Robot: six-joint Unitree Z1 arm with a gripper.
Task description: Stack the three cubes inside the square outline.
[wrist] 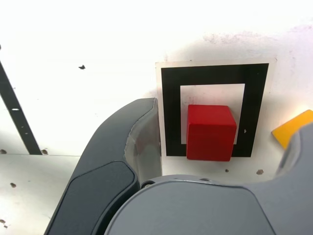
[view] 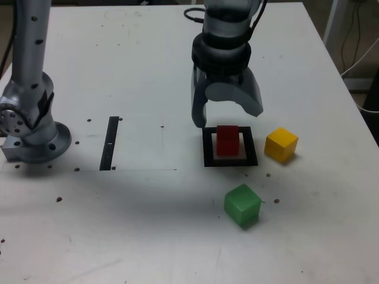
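Placement of the first block looks done: the red cube (view: 227, 139) sits inside the square outline (view: 207, 155), on the white centre but, in the wrist view, its near edge overlaps the black border on one side. The gripper (view: 228, 116) hangs directly above it with its fingers spread wide apart and nothing between them; in both views the jaws are clear above the cube without touching it.

Two blocks remain loose on the white table (view: 148, 225). In the exterior view the yellow cube (view: 280, 144) lies at about three o'clock from the outline, just beside its border, and the green cube (view: 242, 205) lies at about five o'clock, a little further off. A narrow black strip (view: 110, 142) lies well apart at nine o'clock and plays no part.

The step in hand is judged to be the release of the base block. The next move calls for lifting clear without nudging the red cube, then swinging to either the yellow or green one, straddling it squarely, closing on its sides and setting it flush on the red top.
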